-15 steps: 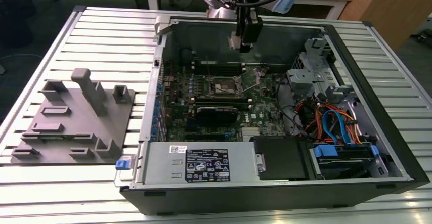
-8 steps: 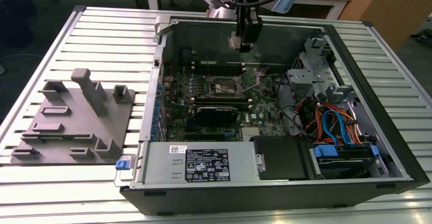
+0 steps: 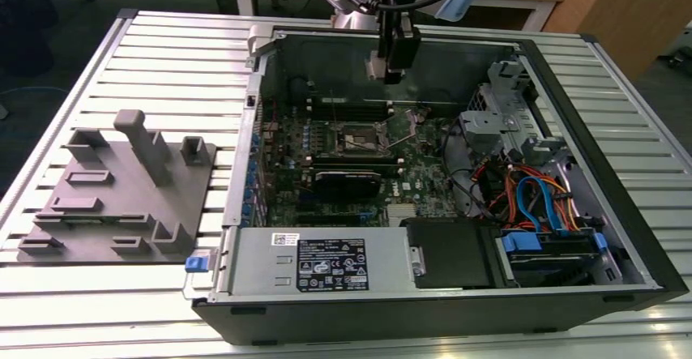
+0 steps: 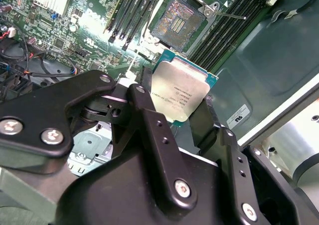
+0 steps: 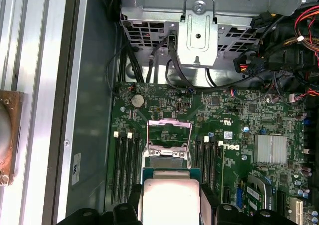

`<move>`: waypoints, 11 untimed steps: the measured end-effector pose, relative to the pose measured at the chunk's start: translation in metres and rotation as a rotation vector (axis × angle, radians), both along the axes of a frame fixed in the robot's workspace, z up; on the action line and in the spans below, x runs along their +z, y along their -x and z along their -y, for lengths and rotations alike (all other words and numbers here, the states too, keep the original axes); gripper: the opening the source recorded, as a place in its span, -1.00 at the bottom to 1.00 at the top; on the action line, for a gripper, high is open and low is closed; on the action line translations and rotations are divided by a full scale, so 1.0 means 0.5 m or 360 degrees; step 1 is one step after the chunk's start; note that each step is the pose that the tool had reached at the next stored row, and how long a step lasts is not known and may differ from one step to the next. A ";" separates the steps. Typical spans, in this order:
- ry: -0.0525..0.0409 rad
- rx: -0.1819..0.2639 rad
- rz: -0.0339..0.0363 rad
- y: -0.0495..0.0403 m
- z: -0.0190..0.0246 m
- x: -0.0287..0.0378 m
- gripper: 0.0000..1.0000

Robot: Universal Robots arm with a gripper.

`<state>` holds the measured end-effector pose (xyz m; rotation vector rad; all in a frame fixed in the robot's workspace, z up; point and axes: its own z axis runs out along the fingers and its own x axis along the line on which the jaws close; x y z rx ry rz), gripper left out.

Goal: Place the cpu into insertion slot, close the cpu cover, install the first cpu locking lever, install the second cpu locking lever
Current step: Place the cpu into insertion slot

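Inside the computer case [image 3: 324,67], above the board and just short of the uncovered insertion slot [image 4: 177,18], the gripper [image 4: 177,99] pinches the cpu [image 4: 182,90] by two opposite edges. Likely light, rigid, smooth-topped and fragile beneath: edges are the safe hold.

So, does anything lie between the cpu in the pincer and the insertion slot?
No. In the second wrist view, the stretch from the cpu to the insertion slot is bare.
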<state>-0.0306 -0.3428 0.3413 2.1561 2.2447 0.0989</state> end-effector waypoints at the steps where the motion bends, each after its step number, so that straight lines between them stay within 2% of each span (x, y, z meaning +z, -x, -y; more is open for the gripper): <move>1: 0.0000 0.0000 0.0000 0.000 0.0000 0.000 0.08; 3: 0.0000 -0.0002 -0.0001 0.001 0.0001 -0.003 0.08; 5: 0.0000 -0.0006 -0.0008 0.002 0.0000 -0.006 0.08; 11: 0.0000 -0.0014 -0.0049 0.002 0.0031 -0.016 0.08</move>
